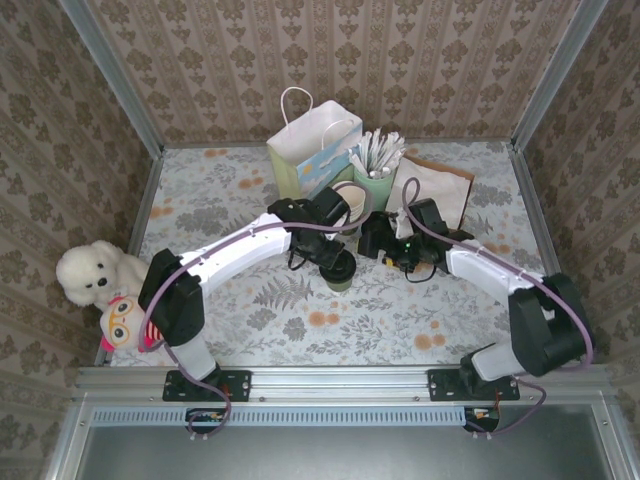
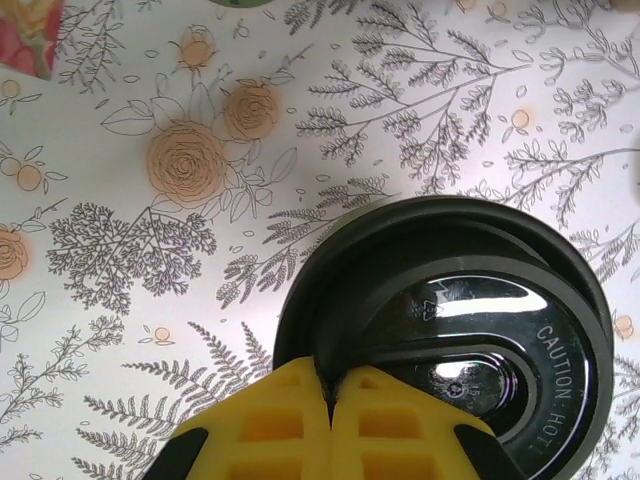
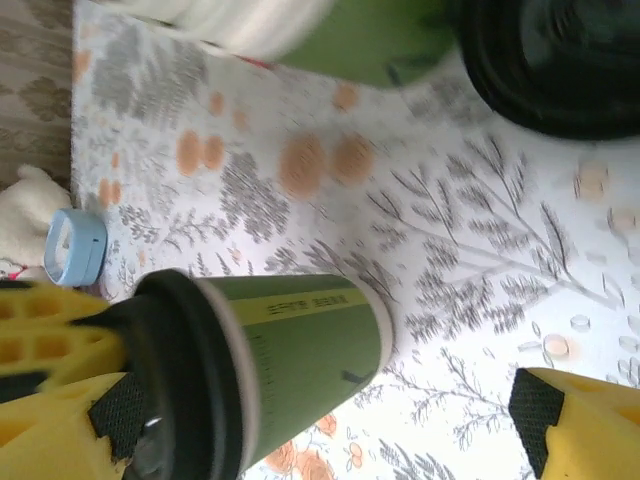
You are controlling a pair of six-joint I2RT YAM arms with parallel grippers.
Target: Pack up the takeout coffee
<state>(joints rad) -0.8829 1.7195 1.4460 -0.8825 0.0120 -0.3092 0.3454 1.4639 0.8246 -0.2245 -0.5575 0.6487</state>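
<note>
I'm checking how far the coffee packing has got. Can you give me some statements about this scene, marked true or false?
1. The left claw is shut at the edge of the black lid. True.
2. The takeout coffee is inside the white gift bag. False: it stands on the table in front of the bag.
3. The right claw is open. True.
4. The coffee has no lid. False: the black lid is on.
5. A plush toy sits at the table's left edge. True.

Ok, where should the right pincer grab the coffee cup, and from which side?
Probably the coffee cup's green wall just under the lid, coming in level from the right. It stands upright, and the shut left pincer sits over its lid.
</note>
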